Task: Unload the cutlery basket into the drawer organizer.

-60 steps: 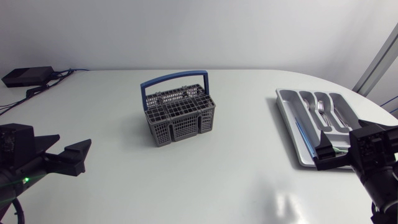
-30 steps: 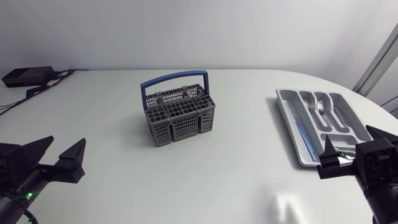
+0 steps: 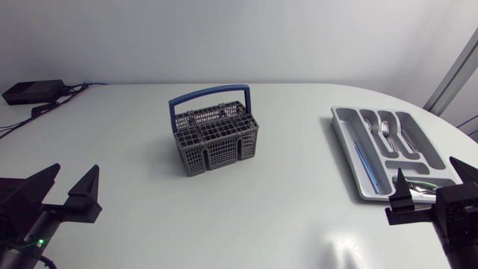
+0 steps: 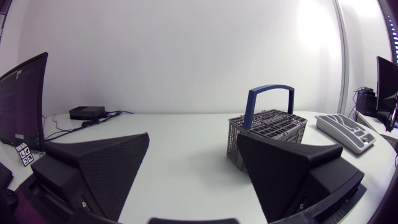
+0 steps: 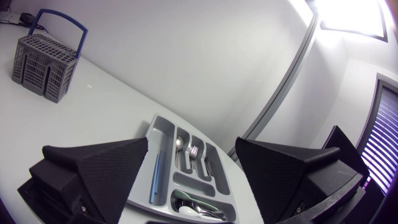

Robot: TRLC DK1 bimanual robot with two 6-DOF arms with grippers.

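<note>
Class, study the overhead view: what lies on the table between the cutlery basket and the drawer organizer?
Nothing: in the head view only bare white table separates the cutlery basket from the drawer organizer.

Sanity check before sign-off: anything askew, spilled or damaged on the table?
Nothing stands out. Cutlery basket upright, cutlery lying within the drawer organizer, left tool and right tool open and empty.

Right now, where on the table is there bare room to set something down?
Bare table between the cutlery basket and the drawer organizer, and the wide strip from the basket toward the left tool. Crowded: the organizer's near end, where the right tool is close by.
</note>
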